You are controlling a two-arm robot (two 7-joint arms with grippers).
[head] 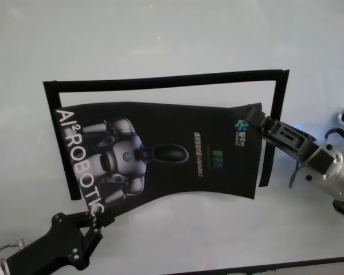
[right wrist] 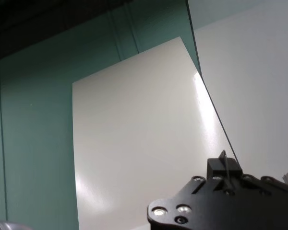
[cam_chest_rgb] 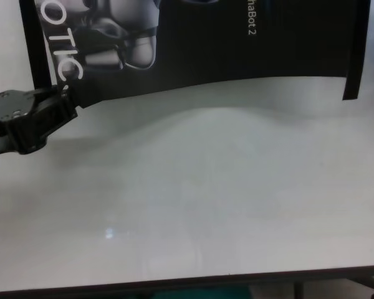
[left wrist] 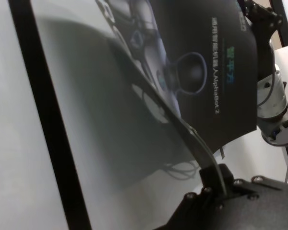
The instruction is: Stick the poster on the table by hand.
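Black and thin, the poster (head: 160, 152) sags above the table (head: 160, 46), so it will likely handle light, limp and prone to wavering; corners are the sensible holds. The left gripper (head: 92, 220) is clamped on its near-left corner, and the right gripper (head: 258, 123) appears, though partly hidden, pinched on the far-right corner. It hangs over a black tape frame (head: 166, 81) stuck to the table. Little stands in the way except the sheet's own bow.

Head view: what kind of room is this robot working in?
Probably a robot lab or test bench. A plain white table carries a black tape frame, and two pincers hold a robot poster.
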